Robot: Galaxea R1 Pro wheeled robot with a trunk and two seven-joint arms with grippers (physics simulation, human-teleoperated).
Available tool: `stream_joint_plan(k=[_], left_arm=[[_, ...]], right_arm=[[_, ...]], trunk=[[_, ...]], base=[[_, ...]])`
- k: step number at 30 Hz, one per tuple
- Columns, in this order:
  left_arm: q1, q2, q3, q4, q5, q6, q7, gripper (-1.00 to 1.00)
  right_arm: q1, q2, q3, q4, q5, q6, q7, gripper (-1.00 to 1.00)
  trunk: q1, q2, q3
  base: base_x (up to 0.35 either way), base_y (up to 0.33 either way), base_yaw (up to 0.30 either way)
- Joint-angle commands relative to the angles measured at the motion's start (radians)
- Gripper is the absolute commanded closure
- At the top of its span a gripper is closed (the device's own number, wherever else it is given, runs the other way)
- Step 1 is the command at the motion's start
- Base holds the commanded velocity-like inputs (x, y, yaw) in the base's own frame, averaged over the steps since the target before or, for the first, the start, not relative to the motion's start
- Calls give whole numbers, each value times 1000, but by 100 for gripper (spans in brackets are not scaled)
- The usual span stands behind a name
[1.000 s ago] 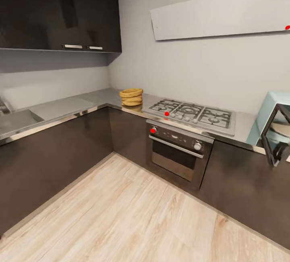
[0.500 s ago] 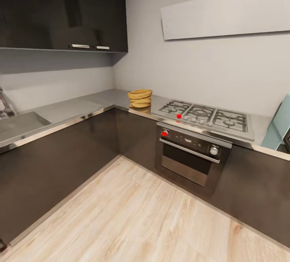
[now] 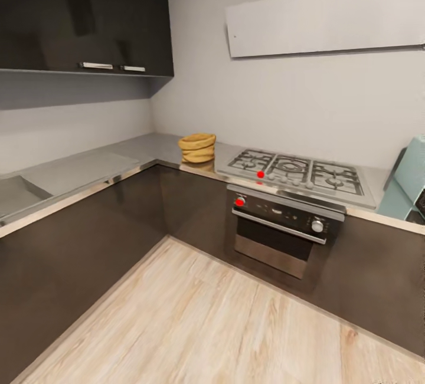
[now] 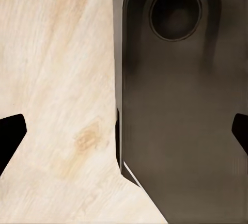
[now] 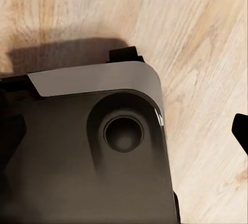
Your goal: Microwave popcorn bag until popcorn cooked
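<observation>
The view has shifted only slightly: popcorn bag [image 3: 198, 148] on countertop [image 3: 88, 166], microwave [image 3: 411, 186] edge.

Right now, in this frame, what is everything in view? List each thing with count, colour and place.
popcorn bag: one, mustard yellow, on the countertop near the corner, left of the hob
countertop: one, grey, L-shaped run over dark cabinet fronts
gas hob: one, steel with black grates, set in the countertop
oven: one, black, built in under the hob, white knob at its right
microwave: one, pale mint-blue, partly cut off at the right edge
wall cabinets: dark glossy, upper left
hood: one, pale grey, on the wall above the hob
floor: light wood planks
robot base: dark, under both wrist cameras
left gripper: black fingertips wide apart, over floor and base
right gripper: black fingertips apart, over base and floor
</observation>
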Motion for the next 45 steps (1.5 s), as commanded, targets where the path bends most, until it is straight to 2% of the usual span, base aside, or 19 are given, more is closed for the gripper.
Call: stream_joint_plan(k=[1, 8, 19, 45], left_arm=[[1, 0, 1, -2, 0, -1, 1, -100], [1, -1, 1, -2, 0, -1, 1, -100], [1, -1, 1, -2, 0, -1, 1, -100], [1, -1, 1, -2, 0, 0, 1, -100]], right_arm=[[-2, 0, 4, 4, -8, -8, 0, -100], [-2, 0, 4, 3, -8, -7, 1, -100], [-2, 0, -5, 2, -9, -6, 7, -100], [-2, 0, -7, 2, -12, -7, 11, -100]], trunk=[[0, 0, -1], [0, 0, -1], [0, 0, -1], [0, 0, -1]], base=[[242, 222, -254], [239, 221, -231], [237, 221, -27], [223, 224, -144]])
